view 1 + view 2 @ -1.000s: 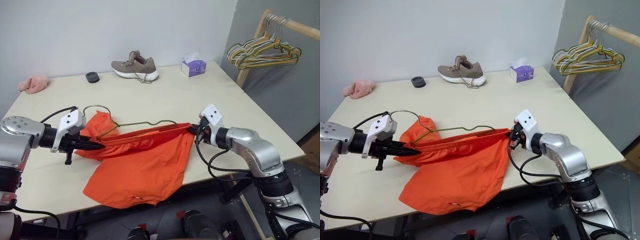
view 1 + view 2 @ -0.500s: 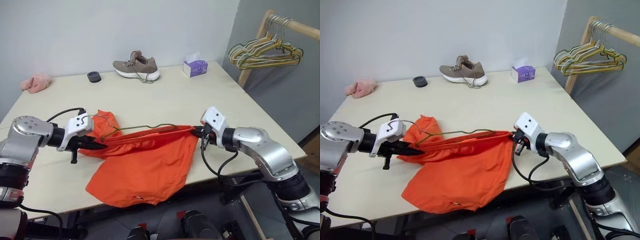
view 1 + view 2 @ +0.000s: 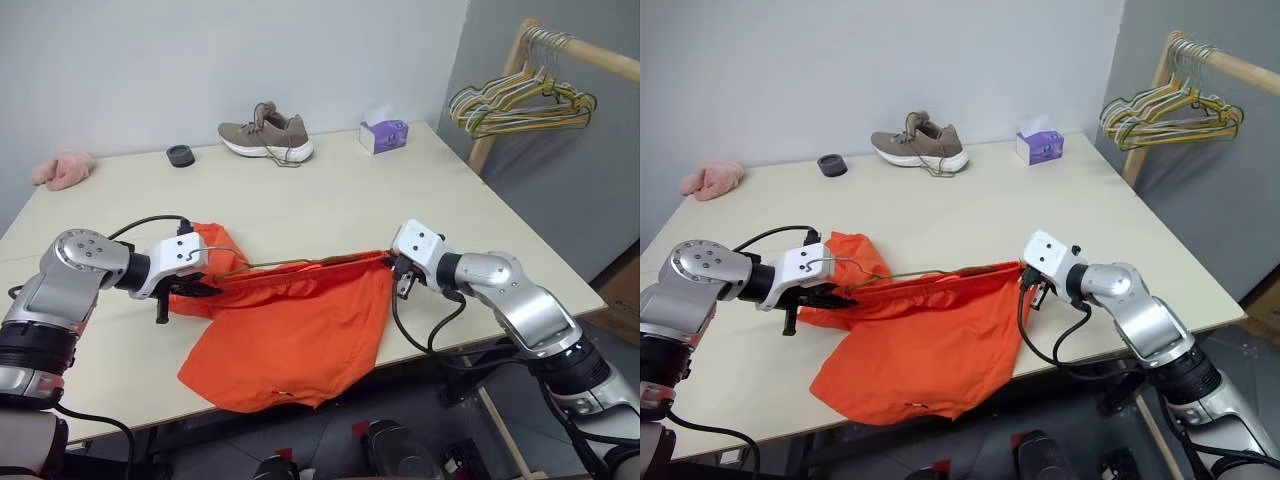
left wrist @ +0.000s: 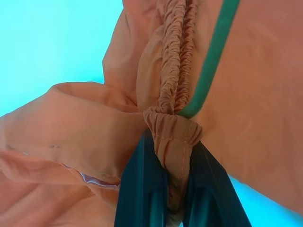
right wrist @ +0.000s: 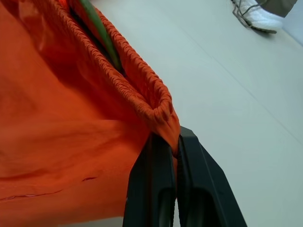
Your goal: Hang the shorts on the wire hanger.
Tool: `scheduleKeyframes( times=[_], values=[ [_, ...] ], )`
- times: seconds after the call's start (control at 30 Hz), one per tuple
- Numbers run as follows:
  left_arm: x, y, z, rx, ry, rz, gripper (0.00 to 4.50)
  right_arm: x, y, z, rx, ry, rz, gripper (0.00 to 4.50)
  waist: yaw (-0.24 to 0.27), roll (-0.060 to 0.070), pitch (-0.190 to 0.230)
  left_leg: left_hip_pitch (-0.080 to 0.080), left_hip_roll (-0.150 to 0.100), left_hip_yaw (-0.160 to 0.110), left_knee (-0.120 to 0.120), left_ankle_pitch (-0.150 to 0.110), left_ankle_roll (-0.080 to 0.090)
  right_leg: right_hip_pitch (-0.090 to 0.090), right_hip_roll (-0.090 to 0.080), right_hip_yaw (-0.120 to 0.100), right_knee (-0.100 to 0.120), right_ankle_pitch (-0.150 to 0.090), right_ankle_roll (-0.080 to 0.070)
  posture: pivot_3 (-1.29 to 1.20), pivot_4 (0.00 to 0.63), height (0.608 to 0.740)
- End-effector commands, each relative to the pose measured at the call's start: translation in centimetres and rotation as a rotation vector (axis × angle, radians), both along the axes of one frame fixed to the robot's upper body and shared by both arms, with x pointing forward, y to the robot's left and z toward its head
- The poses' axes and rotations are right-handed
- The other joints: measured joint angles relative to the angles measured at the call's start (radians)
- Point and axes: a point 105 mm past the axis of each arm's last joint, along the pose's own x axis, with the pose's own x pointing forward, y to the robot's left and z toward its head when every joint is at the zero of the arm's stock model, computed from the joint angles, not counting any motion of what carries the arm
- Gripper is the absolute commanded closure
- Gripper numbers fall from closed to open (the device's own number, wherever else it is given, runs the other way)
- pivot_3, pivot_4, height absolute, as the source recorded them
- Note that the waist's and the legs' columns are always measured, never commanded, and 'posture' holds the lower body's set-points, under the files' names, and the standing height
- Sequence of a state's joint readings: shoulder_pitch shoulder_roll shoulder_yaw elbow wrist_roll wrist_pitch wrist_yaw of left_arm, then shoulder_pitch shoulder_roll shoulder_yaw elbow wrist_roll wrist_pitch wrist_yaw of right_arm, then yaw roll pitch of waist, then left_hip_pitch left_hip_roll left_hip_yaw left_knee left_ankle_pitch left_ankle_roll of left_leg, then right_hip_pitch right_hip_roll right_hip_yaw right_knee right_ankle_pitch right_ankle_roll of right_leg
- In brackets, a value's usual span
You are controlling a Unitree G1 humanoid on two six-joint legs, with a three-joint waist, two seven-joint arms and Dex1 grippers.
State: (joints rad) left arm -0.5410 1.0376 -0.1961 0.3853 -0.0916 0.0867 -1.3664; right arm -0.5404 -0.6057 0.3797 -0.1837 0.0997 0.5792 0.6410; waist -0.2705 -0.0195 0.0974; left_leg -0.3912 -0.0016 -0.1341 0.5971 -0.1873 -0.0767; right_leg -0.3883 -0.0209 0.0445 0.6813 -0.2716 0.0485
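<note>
Far L on the bench (image 3: 330, 205): pink fluffy cloth (image 3: 62, 168), untouched. My L gripper (image 3: 203, 290) is clenched on the L end of the shorts' (image 3: 300, 330) gathered waistband; wrist view shows the elastic bunched between the fingers (image 4: 142, 189), w/ the wire hanger (image 4: 213, 56) running right beside the pinch. Vs a sec ago that hand has drifted in toward the middle and dipped a bit, and the hanger's hook (image 3: 830, 262) now sits just over its white housing instead of standing off behind it. The waistband is drawn out as a band between both hands, w/ the hanger's olive wire lying along it and dipping inside the opening, while the body of the shorts drapes over the near bench edge. My guess: the hanger is threaded into the waistband, so the job is well along; what's left is prob settling the fabric evenly on the wire, then letting go. R gripper (image 3: 398, 268) is clamped on the R end of the waistband, fabric squeezed between its fingers (image 5: 156, 184); its wrist has rolled since a sec ago, place about the same. Behind: black ring (image 3: 180, 154), tan shoe (image 3: 266, 134), purple tissue box (image 3: 383, 135), far R a rack (image 3: 560, 50) w/ a bunch of hangers (image 3: 520, 105). No readable writing or brand anywhere; any print on the tissue box is too small to read.
</note>
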Motion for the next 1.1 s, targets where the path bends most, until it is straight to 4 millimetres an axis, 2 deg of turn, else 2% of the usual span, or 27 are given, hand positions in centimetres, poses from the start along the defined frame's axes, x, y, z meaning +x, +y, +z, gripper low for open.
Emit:
scheduleKeyframes(
  times=[0.03,0.13,0.27,0.33,0.43,0.63,0.77,0.97,1.03,1.1],
  values=[
    [-0.4,2.7,0.0,0.089,0.013,0.088,4.5,0.9,-1.6,1.4,-0.024,-0.082,-0.061,4.5,-0.003,0.0,0.0,0.0,0.0,0.0,0.0,0.0,0.0,0.0,0.0,0.0,0.0,0.0,0.0,-0.24,0.018,0.74],
    [-0.4,3.0,-0.2,0.1,0.013,0.098,4.5,0.6,-1.1,1.8,-0.024,-0.104,-0.029,4.5,-0.005,0.0,0.0,0.0,0.0,0.0,0.0,0.0,0.0,0.0,0.0,0.0,0.0,0.0,0.0,-0.24,0.02,0.74],
    [-0.3,3.7,-0.4,0.147,0.004,0.114,4.5,0.2,-1.0,4.2,-0.097,-0.229,0.008,4.5,-0.005,0.0,0.0,0.0,0.0,0.0,0.0,0.0,0.0,0.0,0.0,0.0,0.001,0.0,0.0,-0.24,0.025,0.74],
    [0.2,3.5,-0.3,0.15,-0.02,0.122,4.5,0.1,-0.8,4.8,-0.129,-0.264,0.031,4.5,-0.005,0.0,0.0,0.0,0.0,0.0,0.0,0.0,0.0,0.0,0.0,0.0,0.001,0.0,0.0,-0.25,0.026,0.74],
    [1.2,2.5,-0.1,0.129,-0.06,0.128,4.5,-0.5,0.3,4.8,-0.157,-0.28,0.085,4.5,-0.004,0.0,0.0,0.0,0.0,0.0,0.0,0.0,0.0,0.0,0.0,0.0,0.0,0.0,0.0,-0.26,0.027,0.74],
    [1.5,-0.9,0.1,0.084,-0.064,0.037,4.5,-0.4,2.9,4.3,-0.188,-0.312,0.146,4.5,-0.007,0.0,0.0,0.0,0.0,0.0,0.0,0.0,0.0,0.0,0.0,0.0,0.0,0.0,0.0,-0.25,0.026,0.74],
    [1.8,-2.9,0.2,0.09,-0.091,-0.03,4.5,-0.4,5.0,5.0,-0.208,-0.362,0.198,4.5,-0.008,0.0,0.0,0.0,0.0,0.0,0.001,0.0,0.0,0.0,0.0,0.0,0.001,0.0,0.0,-0.25,0.028,0.74],
    [2.0,-3.8,0.1,0.094,-0.104,-0.049,4.5,-1.5,6.5,5.0,-0.237,-0.37,0.285,4.5,-0.008,0.0,0.0,0.0,0.0,0.0,0.001,0.0,0.0,0.0,0.0,0.0,0.001,0.0,0.0,-0.25,0.033,0.74],
    [2.2,-3.9,0.1,0.093,-0.111,-0.047,4.5,-2.3,6.8,4.6,-0.225,-0.315,0.324,4.5,-0.008,0.0,0.0,0.0,0.0,-0.001,0.001,0.0,0.0,0.0,0.0,0.0,0.001,0.0,0.0,-0.26,0.034,0.74],
    [2.6,-4.2,0.0,0.089,-0.127,-0.042,4.5,-3.0,6.5,4.2,-0.204,-0.251,0.35,3.97,-0.007,0.0,0.0,0.0,0.0,-0.001,0.001,0.0,0.0,0.0,0.0,0.0,0.001,0.0,0.0,-0.26,0.034,0.74]
  ],
)
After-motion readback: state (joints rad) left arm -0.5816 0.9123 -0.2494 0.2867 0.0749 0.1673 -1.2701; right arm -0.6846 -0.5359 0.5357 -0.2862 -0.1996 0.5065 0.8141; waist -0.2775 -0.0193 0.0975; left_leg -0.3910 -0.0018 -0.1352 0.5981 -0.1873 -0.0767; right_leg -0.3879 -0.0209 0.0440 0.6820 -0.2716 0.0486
